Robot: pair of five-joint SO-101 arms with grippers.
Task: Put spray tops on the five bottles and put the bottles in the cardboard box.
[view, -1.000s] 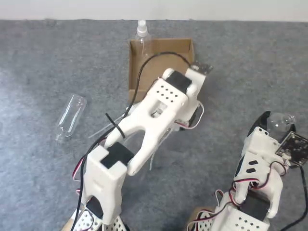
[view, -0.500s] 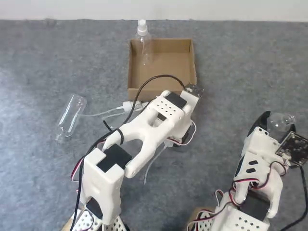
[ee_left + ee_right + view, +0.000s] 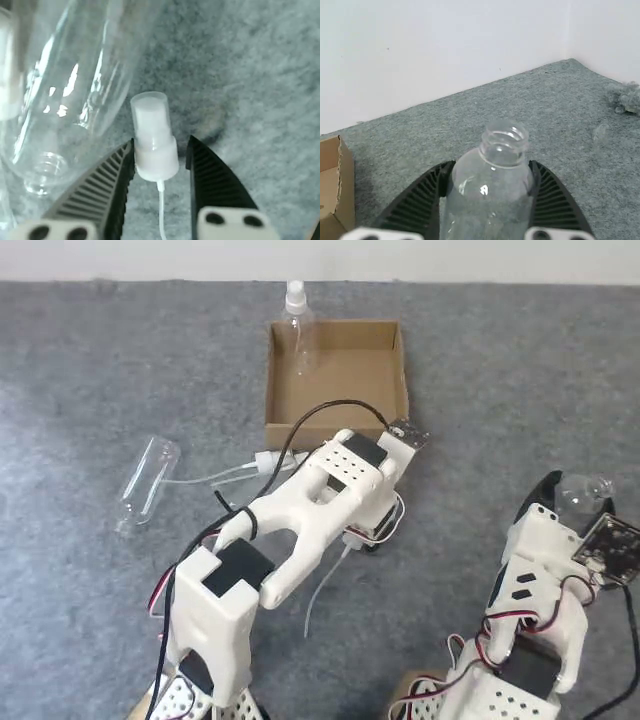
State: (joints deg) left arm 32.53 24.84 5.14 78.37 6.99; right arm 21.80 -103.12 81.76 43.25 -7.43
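While gripping an uncapped bottle (image 3: 490, 195) in the right pincer (image 3: 491, 166) over the carpet's (image 3: 90, 370) right side, holding the left pincer open around a spray top (image 3: 152, 132) near its middle; seemingly capping, next needing the top gripped, then tube (image 3: 161, 212) lined into neck (image 3: 505, 144).

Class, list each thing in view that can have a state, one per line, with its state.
cardboard box, open, one bottle inside
boxed bottle, spray top on
lying bottle, uncapped, on the carpet
loose spray top, lying on the carpet
spray top between left gripper's open fingers, not yet gripped
held bottle, uncapped, gripped by right gripper
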